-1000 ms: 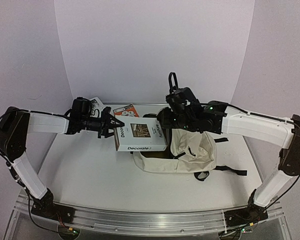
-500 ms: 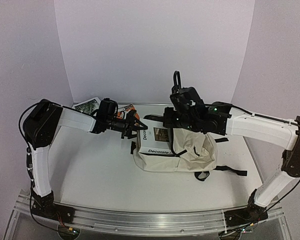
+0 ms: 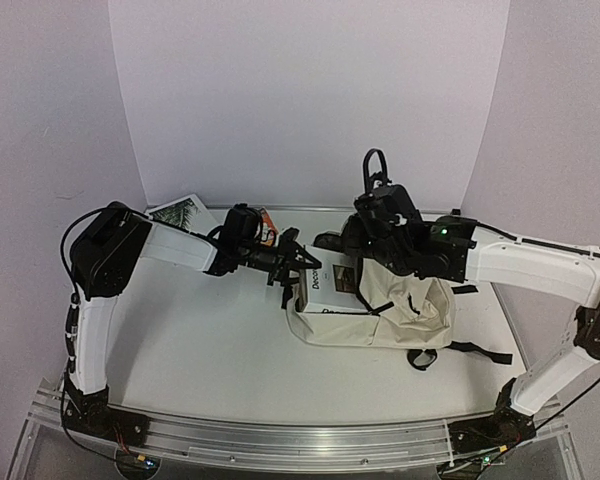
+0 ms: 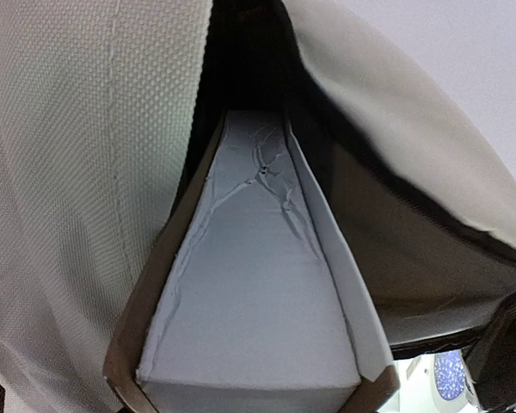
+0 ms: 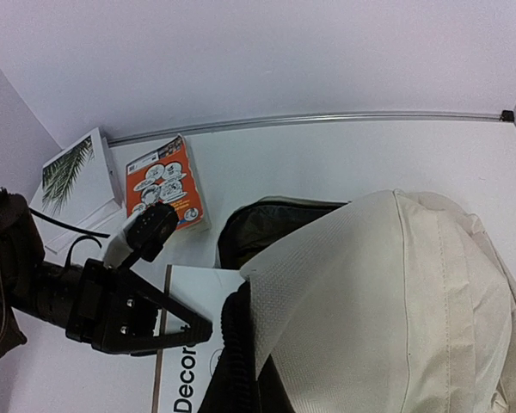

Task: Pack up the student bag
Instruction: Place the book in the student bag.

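**A:** Room and surface?

**B:** Pale lilac walls [image 3: 310,100] curving round a white table [image 3: 200,340]. Metal rail [image 3: 280,440] along the near edge, with 2 arm bases bolted to it.

**A:** Whereabouts of the bag [image 3: 405,318]?

**B:** On the right half of the table, lying on its side, cream cloth slumped, mouth turned left and lifted open.

**A:** Left gripper [image 3: 298,272]?

**B:** Clamped on the left end of a white book [image 3: 325,288]. Book tilted, its right end inside the mouth of the bag.

**A:** Right gripper [image 3: 335,244]?

**B:** Closed, just above the mouth, pinching the upper cloth and holding it up. Fingertips hidden by fabric.

**A:** Anything else on the table?

**B:** 2 more things toward the far left: an orange booklet [image 3: 267,218] and a palm-leaf book [image 3: 177,212], side by side against the far wall, left of the bag.
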Tool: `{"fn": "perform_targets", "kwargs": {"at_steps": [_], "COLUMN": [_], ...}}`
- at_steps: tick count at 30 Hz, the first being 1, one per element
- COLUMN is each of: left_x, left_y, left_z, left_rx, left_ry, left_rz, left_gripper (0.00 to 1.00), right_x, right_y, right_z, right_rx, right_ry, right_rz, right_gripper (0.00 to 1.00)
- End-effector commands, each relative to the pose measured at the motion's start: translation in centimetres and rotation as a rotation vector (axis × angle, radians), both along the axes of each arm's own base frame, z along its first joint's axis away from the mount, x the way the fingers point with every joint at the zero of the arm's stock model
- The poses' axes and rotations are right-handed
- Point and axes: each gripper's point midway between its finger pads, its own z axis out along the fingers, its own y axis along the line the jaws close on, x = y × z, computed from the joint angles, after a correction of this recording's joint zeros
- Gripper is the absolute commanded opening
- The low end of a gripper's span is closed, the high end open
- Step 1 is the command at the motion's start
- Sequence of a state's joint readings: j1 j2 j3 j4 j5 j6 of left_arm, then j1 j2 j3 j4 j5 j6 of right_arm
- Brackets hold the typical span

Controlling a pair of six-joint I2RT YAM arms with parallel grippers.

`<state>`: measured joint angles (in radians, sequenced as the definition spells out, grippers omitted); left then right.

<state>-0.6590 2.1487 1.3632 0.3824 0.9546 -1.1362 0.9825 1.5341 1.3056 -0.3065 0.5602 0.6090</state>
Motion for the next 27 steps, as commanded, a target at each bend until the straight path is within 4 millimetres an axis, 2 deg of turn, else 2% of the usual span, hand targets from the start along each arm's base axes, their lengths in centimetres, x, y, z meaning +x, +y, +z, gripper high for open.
{"fn": "perform_targets", "kwargs": {"at_steps": [1,4,6,11,16,18,22,27], "left_x": [-0.6,-0.7,-0.9,-1.3,-1.3,-1.4,-2.5,-5.0], "left_y": [-1.2,-0.4,-0.4,-1.0,-1.7,-2.1,-3.0,-3.7], "left_z": [1.1,0.5,0.8,2.0,4.0,4.1,3.0,-0.4], "left_rx": [0.001,0.067,0.058,-0.012,-0.104,-0.105,-0.082,0.006], "left_ry": [-0.037,-0.050,-0.049,-0.048,-0.060,-0.066,-0.047,0.001], "left_rz": [0.010,0.035,0.020,-0.017,-0.038,-0.041,-0.068,-0.119], "left_gripper": [0.17,0.17,0.17,0.17,0.17,0.17,0.17,0.20], "right_x": [0.1,-0.2,-0.7,-2.2,-3.6,-3.7,-3.0,-2.4], "right_y": [-1.4,-1.2,0.6,4.3,6.6,7.0,7.0,6.5], "right_z": [8.9,9.8,11.3,13.4,15.6,16.0,15.6,14.9], "right_rx": [0.294,0.305,0.354,0.398,0.409,0.414,0.405,0.392], "right_ry": [-0.212,-0.243,-0.276,-0.309,-0.363,-0.372,-0.370,-0.363], "right_rz": [-0.100,-0.057,0.059,0.252,0.335,0.342,0.300,0.249], "right_gripper": [0.00,0.00,0.00,0.00,0.00,0.00,0.00,0.00]}}
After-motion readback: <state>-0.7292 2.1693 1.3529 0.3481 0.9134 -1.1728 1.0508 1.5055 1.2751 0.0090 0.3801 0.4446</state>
